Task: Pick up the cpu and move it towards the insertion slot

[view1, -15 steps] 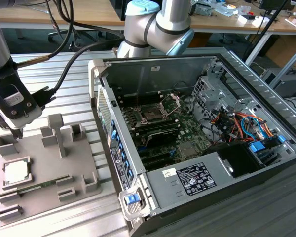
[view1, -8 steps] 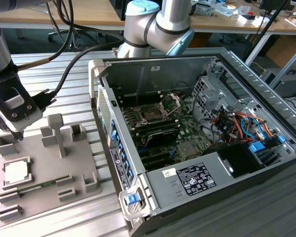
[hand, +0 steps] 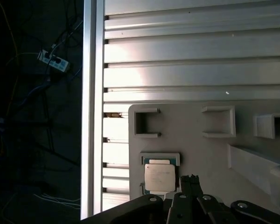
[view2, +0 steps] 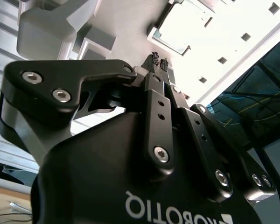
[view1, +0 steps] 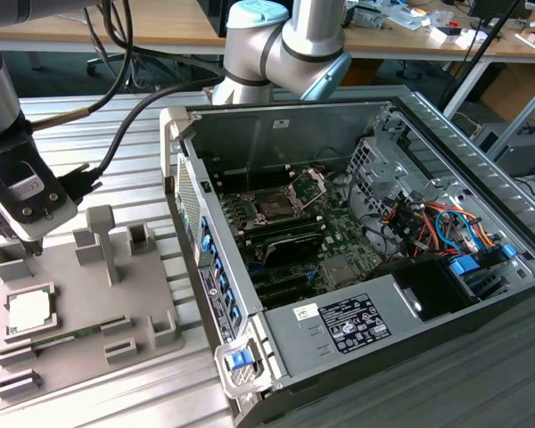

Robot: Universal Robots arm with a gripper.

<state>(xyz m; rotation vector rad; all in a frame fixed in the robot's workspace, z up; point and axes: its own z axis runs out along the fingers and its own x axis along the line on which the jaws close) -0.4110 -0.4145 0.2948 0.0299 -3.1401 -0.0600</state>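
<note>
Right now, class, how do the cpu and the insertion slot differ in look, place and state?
Place: the cpu lies in a recess of the grey tray outside the computer case; the insertion slot sits inside it.
Look: the cpu is pale silver on top; the insertion slot is dark within a metal frame.
Pose: the cpu lies flat; the insertion slot's hinged plate stands raised.
Both are square.

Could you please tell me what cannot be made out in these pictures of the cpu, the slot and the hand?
- Exterior view: the insertion slot is too small to show its contacts.
- First wrist view: the hand and its links cover part of the tray next to the cpu.
- Both wrist views: the hand's height above the tray cannot be judged.
</note>
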